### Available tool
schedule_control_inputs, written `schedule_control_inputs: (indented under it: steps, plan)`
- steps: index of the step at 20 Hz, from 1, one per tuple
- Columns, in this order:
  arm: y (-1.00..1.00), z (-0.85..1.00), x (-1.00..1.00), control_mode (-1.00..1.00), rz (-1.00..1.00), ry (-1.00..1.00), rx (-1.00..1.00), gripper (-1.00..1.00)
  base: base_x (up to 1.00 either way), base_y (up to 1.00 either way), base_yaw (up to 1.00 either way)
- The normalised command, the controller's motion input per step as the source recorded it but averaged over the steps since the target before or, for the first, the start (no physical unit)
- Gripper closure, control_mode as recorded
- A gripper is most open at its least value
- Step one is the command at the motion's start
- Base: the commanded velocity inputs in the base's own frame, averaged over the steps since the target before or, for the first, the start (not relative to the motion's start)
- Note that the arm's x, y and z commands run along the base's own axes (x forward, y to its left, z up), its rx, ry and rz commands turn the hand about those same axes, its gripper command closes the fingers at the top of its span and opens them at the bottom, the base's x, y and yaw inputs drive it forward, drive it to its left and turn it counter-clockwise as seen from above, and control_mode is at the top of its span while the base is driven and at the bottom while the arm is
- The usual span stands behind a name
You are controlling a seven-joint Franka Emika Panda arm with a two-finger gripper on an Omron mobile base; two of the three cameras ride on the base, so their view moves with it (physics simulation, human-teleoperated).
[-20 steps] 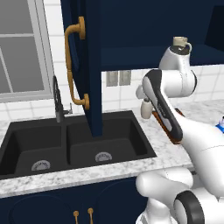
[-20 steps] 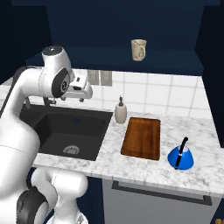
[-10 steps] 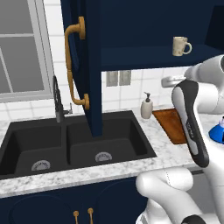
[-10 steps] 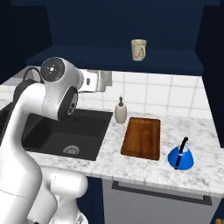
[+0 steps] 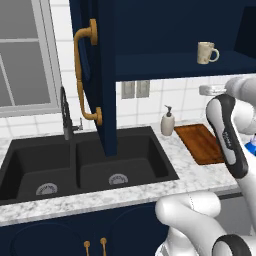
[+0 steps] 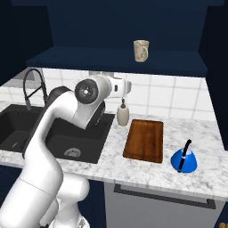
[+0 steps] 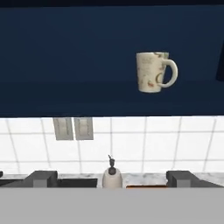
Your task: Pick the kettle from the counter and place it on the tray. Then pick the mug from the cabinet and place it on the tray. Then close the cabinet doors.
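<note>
Hand view, gripper: two dark fingertips at the bottom edge, far apart, nothing between them; jaws wide open.
Hand view, aim: level toward the tiled back wall; soap bottle centred between the tips, mug up and to the right on the cabinet shelf.
Arm pose, right base view: rises from lower left, bends over the sink, wrist level, hand pointing right toward the wall, above the soap bottle.
Arm pose, left base view: forearm upright at right edge, dark-striped link in front of the tray; hand end near the wall under the shelf.
Mug: upright on the navy shelf, handle to the right in hand view; well apart from the gripper.
Kettle: on the counter, just right of the tray, not on it; black handle upright.
Tray: flat on counter between soap bottle and kettle, bare.
Cabinet doors: left door swung open toward camera, brass handle facing left.
Left base view extras: window, faucet, both sink bowls, wall outlets; kettle reduced to a blue sliver behind the arm.
Right base view extras: whole kettle, whole tray, faucet coil at left.
Hand view extras: mug pattern faintly visible, detail unclear.
</note>
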Motion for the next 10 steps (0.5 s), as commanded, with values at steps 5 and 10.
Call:
schedule_control_inputs:
  steps: [5, 10]
  plan:
    - [-0.81, 0.37, 0.36, -1.00, 0.00, -0.09, 0.00, -1.00, 0.00, 0.00, 0.00]
    - [-0.62, 0.53, 0.25, -1.00, -0.01, -0.06, -0.01, -1.00, 0.00, 0.00, 0.00]
